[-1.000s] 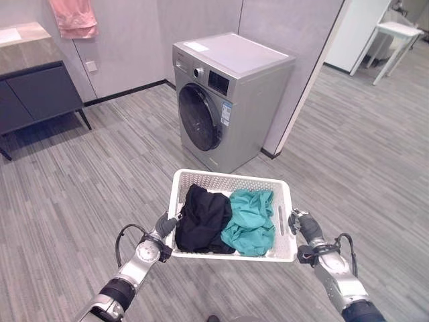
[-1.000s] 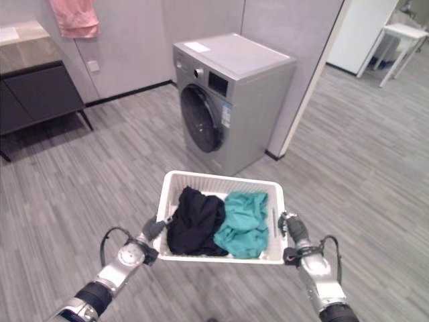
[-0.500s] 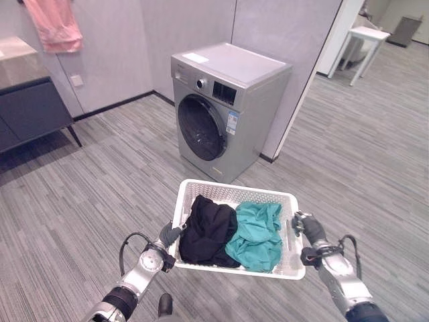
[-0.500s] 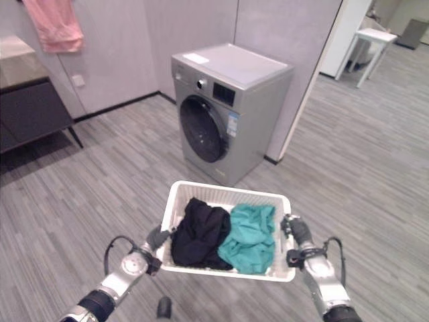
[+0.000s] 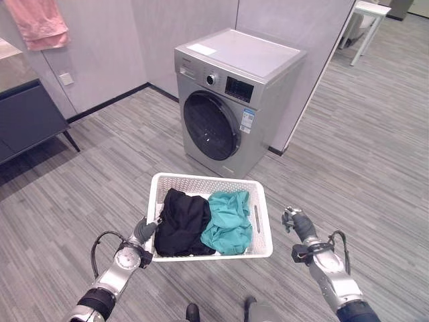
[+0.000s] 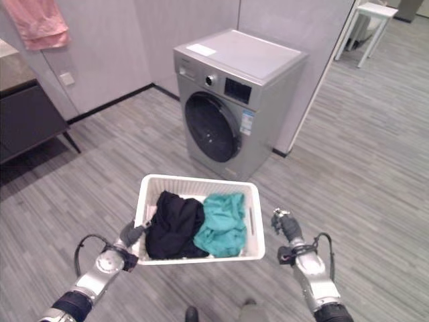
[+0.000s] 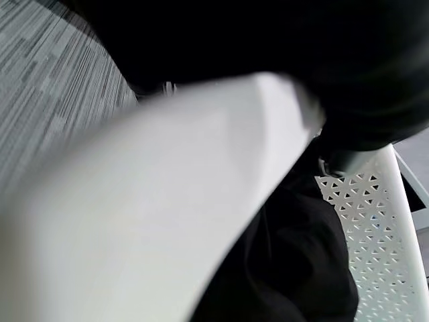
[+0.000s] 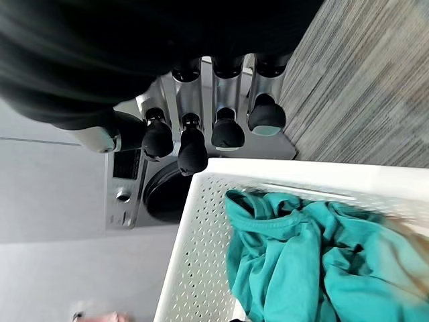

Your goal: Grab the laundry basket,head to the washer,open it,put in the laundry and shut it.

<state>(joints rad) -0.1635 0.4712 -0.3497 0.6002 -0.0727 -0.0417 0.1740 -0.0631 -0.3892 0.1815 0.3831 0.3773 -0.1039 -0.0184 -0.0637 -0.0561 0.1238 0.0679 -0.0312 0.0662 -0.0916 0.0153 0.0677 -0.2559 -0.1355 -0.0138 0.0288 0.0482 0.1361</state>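
Since a second ago the right robot hand [image 5: 299, 228] has come off the laundry basket [image 5: 208, 178]: it was at the right rim, and now it hangs just beside that rim with floor [image 5: 100, 174] showing between them. In the right wrist view its fingers [image 8: 228, 132] are curled and hold nothing. The left robot hand [image 5: 141, 233] is at the basket's left rim, lower left of the frame; it grips the rim. The white perforated basket sits at lower centre, holding a black garment [image 5: 179, 221] on its left and a teal garment [image 5: 228, 220] on its right. Beyond it, at upper centre, stands the washer [image 5: 268, 100], silver-grey, its round door [image 5: 211, 125] closed. A pink towel [image 5: 37, 23] hangs at upper left above a dark cabinet [image 5: 27, 114].
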